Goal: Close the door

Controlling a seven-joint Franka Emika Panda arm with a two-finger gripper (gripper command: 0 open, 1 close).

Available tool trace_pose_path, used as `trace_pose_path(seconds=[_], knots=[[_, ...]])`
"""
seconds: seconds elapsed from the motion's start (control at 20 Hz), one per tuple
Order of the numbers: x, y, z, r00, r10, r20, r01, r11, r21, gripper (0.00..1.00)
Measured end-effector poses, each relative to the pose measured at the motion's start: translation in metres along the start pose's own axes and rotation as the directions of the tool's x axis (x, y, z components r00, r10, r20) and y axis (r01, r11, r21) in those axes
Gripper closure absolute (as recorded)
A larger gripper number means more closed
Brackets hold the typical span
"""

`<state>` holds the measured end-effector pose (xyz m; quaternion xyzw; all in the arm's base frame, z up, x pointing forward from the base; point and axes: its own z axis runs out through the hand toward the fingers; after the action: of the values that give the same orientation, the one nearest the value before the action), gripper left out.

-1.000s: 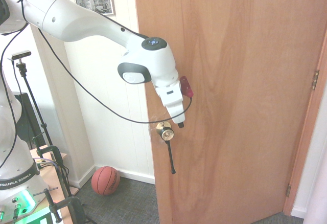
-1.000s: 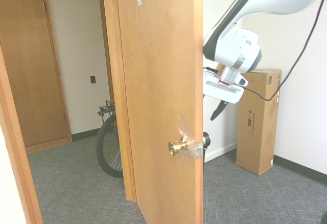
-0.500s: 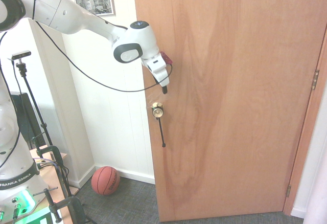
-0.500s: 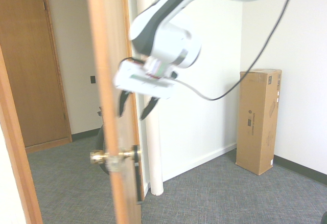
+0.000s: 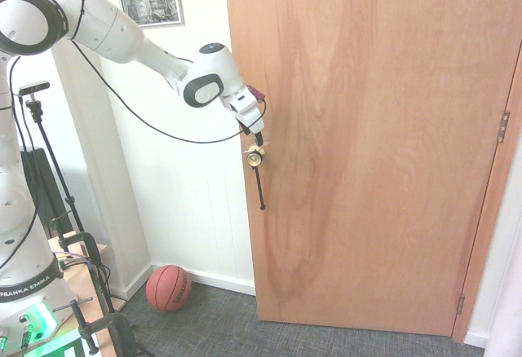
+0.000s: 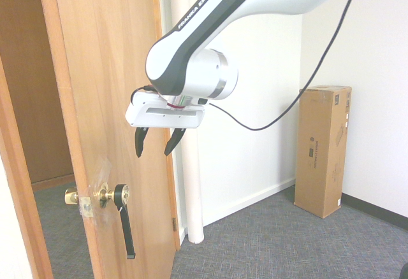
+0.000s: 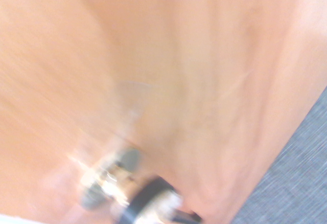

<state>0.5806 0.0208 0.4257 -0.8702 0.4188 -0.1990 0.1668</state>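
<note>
Gripper [image 6: 155, 143] spread, empty, angled down at door [image 5: 383, 145] face just above brass knob [image 5: 254, 157]. Door upright, nearly at frame, hinges far side from knob. Gripper likely moves next toward panel's knob edge.

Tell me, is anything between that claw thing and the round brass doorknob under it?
Nothing: in the second exterior view only bare light-brown wooden door separates the open tool from the round brass knob below it.
</note>
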Motion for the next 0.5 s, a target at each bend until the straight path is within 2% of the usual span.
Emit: trace_pose_path(seconds=[0.1, 0.3, 0.35, 0.5], knots=[[-0.015, 0.006, -0.021, 0.998, -0.054, -0.019, 0.054, 0.998, 0.014, 0.00], [-0.037, 0.008, -0.045, 0.994, -0.095, -0.045, 0.097, 0.994, 0.043, 0.00], [-0.036, 0.011, -0.044, 0.994, -0.095, -0.047, 0.097, 0.994, 0.048, 1.00], [-0.036, 0.013, -0.040, 0.994, -0.094, -0.056, 0.097, 0.994, 0.049, 1.00]])
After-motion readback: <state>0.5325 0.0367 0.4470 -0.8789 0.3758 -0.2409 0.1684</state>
